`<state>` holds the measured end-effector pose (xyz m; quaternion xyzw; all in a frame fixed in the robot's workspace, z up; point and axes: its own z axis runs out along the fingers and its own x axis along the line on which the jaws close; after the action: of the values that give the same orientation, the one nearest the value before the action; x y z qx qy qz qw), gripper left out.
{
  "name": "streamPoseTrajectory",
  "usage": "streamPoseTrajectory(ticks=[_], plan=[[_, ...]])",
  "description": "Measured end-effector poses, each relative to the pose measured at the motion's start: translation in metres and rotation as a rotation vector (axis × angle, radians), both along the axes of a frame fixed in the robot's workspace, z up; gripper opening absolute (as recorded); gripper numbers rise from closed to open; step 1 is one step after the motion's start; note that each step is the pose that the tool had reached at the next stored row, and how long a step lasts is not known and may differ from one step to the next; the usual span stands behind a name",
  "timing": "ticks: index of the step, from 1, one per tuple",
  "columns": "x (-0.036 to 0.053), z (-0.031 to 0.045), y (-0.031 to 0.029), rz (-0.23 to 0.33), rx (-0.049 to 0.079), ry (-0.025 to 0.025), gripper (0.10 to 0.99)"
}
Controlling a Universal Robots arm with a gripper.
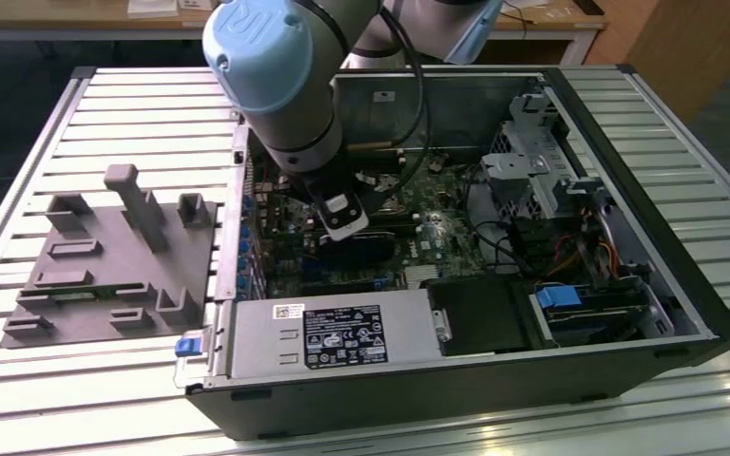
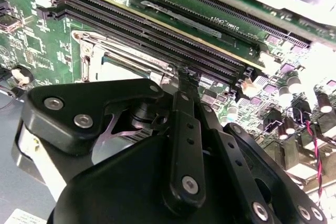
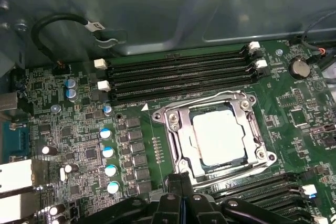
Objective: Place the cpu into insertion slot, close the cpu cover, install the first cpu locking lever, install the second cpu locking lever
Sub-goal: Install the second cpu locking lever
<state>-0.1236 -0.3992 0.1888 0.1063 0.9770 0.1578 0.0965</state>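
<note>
You have the arm point(image 1: 277, 85) reaching down into the open computer case point(image 1: 669, 285) on the slatted worktop point(image 1: 111, 114), the hand point(image 3: 181, 192) hovering just beside the socket's 6 o'clock edge in the first wrist view. Its fingers point(image 2: 184, 103) look pressed together and carry nothing. The cpu point(image 3: 218, 137) already lies in the insertion slot point(image 3: 178, 153), with the cpu cover point(image 3: 247, 108) seemingly down around it. Judging by that, the levers are the work in hand: keep the tip low, square to the frame, clear of the memory slots point(image 3: 178, 74) at 12 o'clock.
</note>
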Motion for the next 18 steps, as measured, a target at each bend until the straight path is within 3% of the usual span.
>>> streamPoseTrajectory(ticks=[12, 18], plan=[[-0.0020, -0.0032, 0.0011, 0.000, 0.000, -0.0001, 0.102], [-0.0021, 0.0053, 0.0011, 0.000, 0.000, -0.0002, 0.102]])
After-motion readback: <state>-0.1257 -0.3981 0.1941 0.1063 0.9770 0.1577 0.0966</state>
